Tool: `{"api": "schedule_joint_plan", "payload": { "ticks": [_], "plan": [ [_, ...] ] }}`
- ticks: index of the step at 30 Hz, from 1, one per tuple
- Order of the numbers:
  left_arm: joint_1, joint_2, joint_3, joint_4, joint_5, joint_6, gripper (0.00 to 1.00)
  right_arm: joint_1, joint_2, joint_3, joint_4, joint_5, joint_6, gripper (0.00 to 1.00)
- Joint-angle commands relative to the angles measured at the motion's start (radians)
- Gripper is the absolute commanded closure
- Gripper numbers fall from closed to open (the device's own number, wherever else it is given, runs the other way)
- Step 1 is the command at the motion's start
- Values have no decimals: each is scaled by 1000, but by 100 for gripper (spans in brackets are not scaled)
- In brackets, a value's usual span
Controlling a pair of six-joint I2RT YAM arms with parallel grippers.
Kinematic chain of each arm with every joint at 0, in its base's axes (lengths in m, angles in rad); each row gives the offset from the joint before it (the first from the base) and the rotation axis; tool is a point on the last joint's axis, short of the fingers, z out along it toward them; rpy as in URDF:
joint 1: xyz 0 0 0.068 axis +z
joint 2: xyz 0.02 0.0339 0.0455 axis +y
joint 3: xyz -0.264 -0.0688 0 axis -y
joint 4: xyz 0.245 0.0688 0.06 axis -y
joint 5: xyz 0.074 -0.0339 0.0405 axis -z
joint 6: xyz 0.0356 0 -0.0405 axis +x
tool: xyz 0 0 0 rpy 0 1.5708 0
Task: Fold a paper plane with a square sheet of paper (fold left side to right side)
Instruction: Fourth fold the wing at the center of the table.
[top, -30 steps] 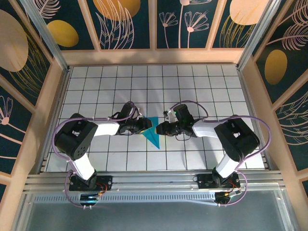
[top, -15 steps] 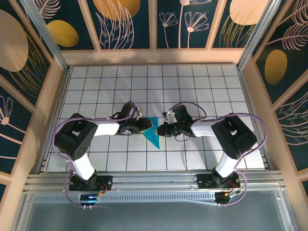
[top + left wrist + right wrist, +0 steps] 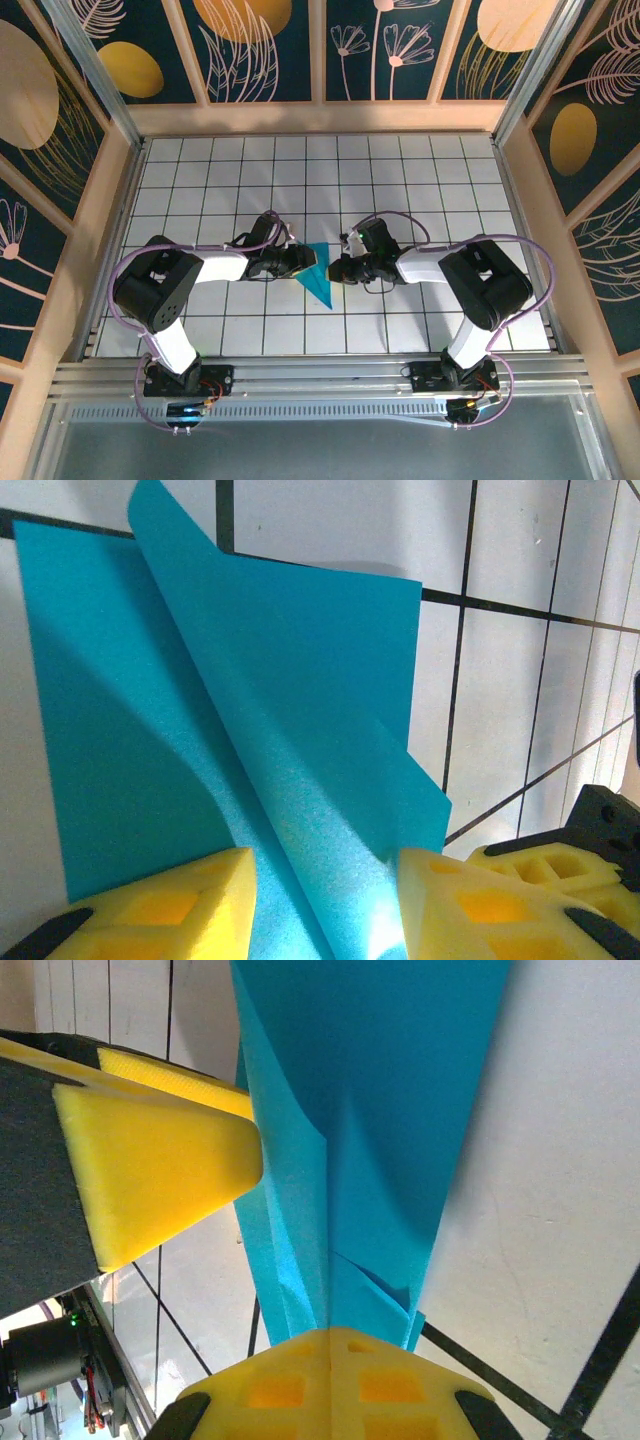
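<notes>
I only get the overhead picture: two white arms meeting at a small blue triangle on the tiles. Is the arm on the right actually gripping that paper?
Observer: Yes. Its wrist camera shows the right pincer squeezed shut on the folded layers at the narrow end of the blue paper.
Operator: And the other arm?
Observer: The left pincer stands open, with the paper running through the gap.
Operator: Is the paper lying flat?
Observer: No. One flap rises off the layer beneath it along a diagonal crease.
</notes>
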Motion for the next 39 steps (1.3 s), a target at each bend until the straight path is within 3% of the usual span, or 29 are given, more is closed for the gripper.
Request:
{"api": "schedule_joint_plan", "payload": {
  "ticks": [1, 11, 16, 22, 30, 39],
  "plan": [
    [1, 42, -28, -92, -67, 23, 58, 5, 20, 25, -27, 29, -23, 100],
    [1, 56, -23, -89, -65, 24, 58, 7, -3, -9, 60, -55, 5, 100],
    [1, 60, -22, -92, -67, 26, 58, 7, -36, -20, 120, -91, 32, 84],
    [1, 55, -21, -97, -69, 28, 58, 7, -31, -9, 119, -86, 34, 73],
    [1, 52, -20, -100, -70, 29, 58, 11, 8, 15, 71, -53, 13, 74],
    [1, 48, -19, -103, -71, 30, 58, 14, 26, 32, 42, -42, 0, 81]
  ]
}}
